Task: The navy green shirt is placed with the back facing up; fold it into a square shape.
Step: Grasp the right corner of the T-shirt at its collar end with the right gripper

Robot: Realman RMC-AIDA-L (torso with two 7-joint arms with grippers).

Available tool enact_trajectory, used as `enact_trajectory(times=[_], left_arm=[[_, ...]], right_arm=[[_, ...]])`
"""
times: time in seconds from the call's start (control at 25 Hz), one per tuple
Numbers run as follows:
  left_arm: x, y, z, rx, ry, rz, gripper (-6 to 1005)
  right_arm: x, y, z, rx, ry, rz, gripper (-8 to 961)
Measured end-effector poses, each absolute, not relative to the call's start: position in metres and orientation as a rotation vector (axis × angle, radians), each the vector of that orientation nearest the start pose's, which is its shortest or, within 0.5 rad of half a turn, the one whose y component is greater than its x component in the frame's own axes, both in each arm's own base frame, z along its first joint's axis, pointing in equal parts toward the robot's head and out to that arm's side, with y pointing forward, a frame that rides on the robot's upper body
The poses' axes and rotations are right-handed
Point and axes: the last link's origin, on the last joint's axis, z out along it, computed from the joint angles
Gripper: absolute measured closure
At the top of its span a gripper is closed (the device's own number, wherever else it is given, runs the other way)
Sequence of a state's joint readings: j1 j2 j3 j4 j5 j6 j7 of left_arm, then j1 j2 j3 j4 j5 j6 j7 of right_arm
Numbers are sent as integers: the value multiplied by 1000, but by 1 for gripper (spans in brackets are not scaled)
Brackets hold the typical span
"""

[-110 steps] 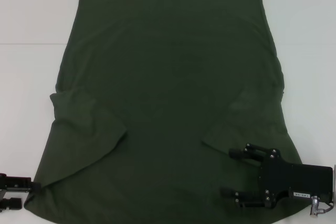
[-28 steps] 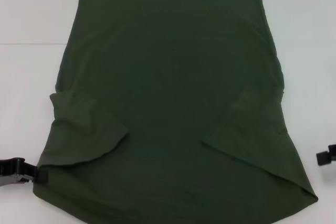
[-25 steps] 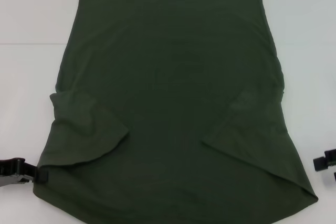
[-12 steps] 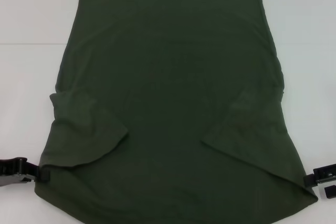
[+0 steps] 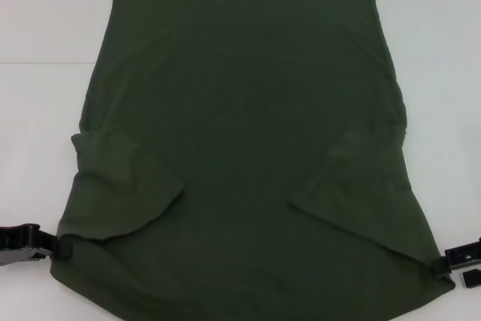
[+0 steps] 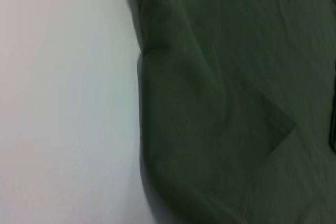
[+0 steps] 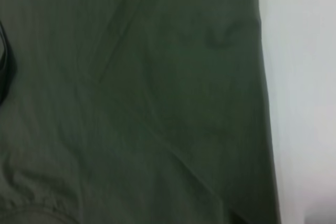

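— What is seen nearest the robot?

— The near edge of the navy green shirt [image 5: 248,148] is found there, with a gripper at each near corner. The left gripper [image 5: 46,246] is held low at the shirt's near left corner, its tip touching the cloth edge. The right gripper [image 5: 449,264] is held low at the near right corner, also touching the cloth. Both arms are reached in from the sides, only their black ends being shown.

— Are the grippers clamped on the cloth?

— The left one is clamped on it; the right one is open.

— How is the shirt laid?

— It is spread flat on the white tabletop [image 5: 45,20], plain side up. Its long axis is run from near to far, the wider end lying near and the narrower, straight end lying far. Both short sleeves are folded inward onto the body: one flap on the left, one on the right, each lying as a slanted panel across the nearer half.

— And the wrist views?

— In the left wrist view the shirt [image 6: 231,103] is seen as a dark cloth with a curved edge against the tabletop [image 6: 63,103], a folded flap crossing it. In the right wrist view the shirt [image 7: 131,98] is seen filling most of the picture, with a strip of tabletop [image 7: 304,77] beside its straight edge.

— What lies farthest?

— The shirt's straight far edge, with bare tabletop beyond.
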State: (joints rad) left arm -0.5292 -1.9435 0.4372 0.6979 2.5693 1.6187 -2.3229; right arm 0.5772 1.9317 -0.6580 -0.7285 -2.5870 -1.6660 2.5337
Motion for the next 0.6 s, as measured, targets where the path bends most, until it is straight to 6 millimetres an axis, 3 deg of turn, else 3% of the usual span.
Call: enact_trajectory(times=[0.6], left_arm=[[-350, 306, 63, -2149, -1970, -219, 967]], right_arm=[[324, 315, 47, -2196, 2056, -96, 98]])
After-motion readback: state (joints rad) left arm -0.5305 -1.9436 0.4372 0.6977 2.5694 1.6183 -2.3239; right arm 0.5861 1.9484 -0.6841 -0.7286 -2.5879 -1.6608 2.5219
